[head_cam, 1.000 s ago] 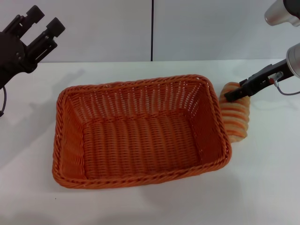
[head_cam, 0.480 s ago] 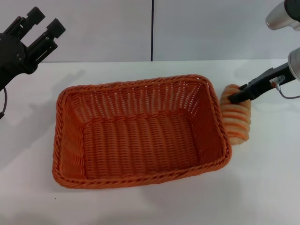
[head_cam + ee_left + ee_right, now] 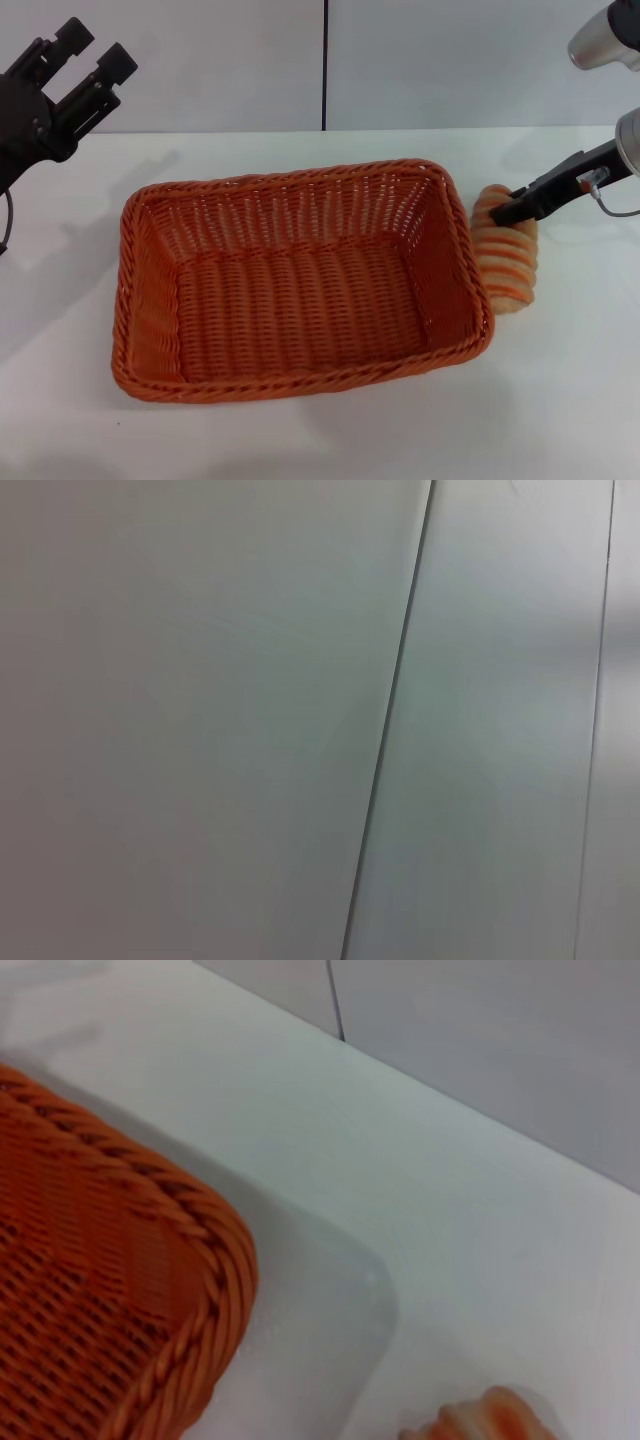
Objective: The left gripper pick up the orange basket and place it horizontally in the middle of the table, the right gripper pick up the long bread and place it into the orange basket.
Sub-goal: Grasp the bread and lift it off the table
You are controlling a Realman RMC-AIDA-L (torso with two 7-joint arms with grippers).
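Note:
The orange basket point(image 3: 300, 285) lies lengthwise across the middle of the table point(image 3: 300, 440), empty inside. Its braided corner also fills one side of the right wrist view point(image 3: 170, 1260). The long bread point(image 3: 508, 262), tan with orange stripes, lies on the table against the basket's right end, outside it. A sliver of the bread shows in the right wrist view point(image 3: 490, 1418). My right gripper point(image 3: 503, 211) reaches in from the right and rests at the bread's far end. My left gripper point(image 3: 95, 45) hangs raised at the far left, open and empty, well clear of the basket.
A pale grey wall point(image 3: 450, 60) with a dark vertical seam point(image 3: 324, 65) rises behind the table; the left wrist view shows only this wall point(image 3: 200, 720). Bare white tabletop lies in front of the basket and to the right of the bread.
My right gripper has shifted a little to the right and slightly lower, and the bread has slid a bit rightward and nearer with it. The left gripper and basket have stayed put.

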